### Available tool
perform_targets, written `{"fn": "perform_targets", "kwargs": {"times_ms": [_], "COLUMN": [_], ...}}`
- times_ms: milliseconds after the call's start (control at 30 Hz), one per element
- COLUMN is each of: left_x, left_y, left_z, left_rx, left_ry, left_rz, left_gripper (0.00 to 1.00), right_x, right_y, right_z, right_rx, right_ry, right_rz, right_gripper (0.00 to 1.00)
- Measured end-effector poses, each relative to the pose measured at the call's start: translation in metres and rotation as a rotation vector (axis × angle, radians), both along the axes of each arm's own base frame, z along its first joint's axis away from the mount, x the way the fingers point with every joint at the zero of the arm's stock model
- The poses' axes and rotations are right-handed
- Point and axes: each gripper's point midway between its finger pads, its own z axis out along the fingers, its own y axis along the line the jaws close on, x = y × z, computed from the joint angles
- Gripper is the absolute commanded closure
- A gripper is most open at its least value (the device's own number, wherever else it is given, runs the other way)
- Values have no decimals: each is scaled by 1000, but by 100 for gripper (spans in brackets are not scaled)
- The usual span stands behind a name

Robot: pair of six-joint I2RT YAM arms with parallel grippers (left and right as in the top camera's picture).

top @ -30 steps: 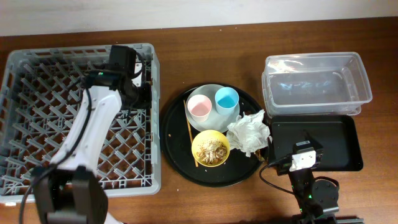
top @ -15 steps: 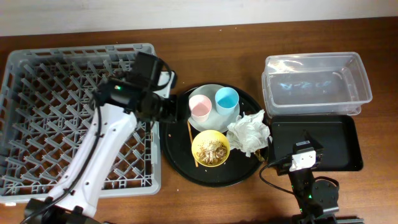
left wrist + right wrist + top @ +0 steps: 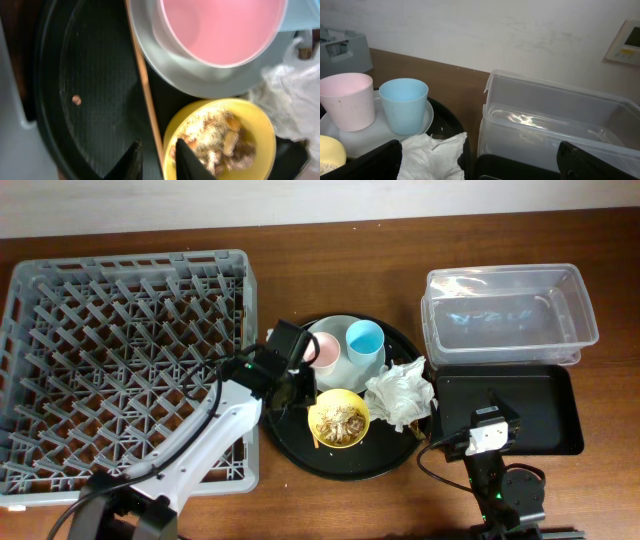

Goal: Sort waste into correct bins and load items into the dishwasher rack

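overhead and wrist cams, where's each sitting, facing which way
overhead: high above, facing down at the large square grey plastic rack; left arm, right arm show
left wrist: on the left arm, facing down at a thin wooden chopstick between its end effector fingers
right wrist: low, facing level at the clear plastic rectangular tub; fingers at bottom
both wrist views show the small pink cup

My left arm point(image 3: 205, 435) stretches from its base at the near left corner up and to the right, its white links almost in a line and the wrist tipped downward. The left gripper point(image 3: 159, 161) points straight down, and its two dark fingers point(image 3: 131, 161) are close together with only a narrow gap between them. My right arm point(image 3: 492, 465) sits folded low at the near edge. The right gripper point(image 3: 479, 150) looks level ahead, jaws spread wide.
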Motion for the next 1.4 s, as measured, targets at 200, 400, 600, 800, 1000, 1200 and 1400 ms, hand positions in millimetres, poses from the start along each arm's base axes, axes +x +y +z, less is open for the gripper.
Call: {"fn": "perform_targets", "kwargs": {"times_ms": [200, 400, 600, 800, 1000, 1200, 1400], "left_x": [2, 5, 10, 14, 18, 20, 20], "left_y": [0, 1, 0, -3, 2, 6, 7], "left_z": [-21, -27, -61, -68, -82, -83, -81], "left_rx": [-21, -16, 18, 14, 57, 81, 91], "left_ry": [-36, -37, 10, 6, 8, -5, 6], "left_rz": [17, 35, 56, 59, 71, 83, 83], "left_gripper": [74, 75, 75, 75, 87, 99, 99], "right_x": [0, 0, 0, 0, 0, 0, 0], "right_y": [0, 0, 0, 0, 0, 0, 0], "right_z": [0, 0, 0, 0, 0, 0, 0], "right_rx": [0, 0, 0, 0, 0, 0, 0], "right_ry": [0, 0, 0, 0, 0, 0, 0], "right_rz": [0, 0, 0, 0, 0, 0, 0], "right_gripper": [1, 1, 1, 1, 1, 2, 1]}}
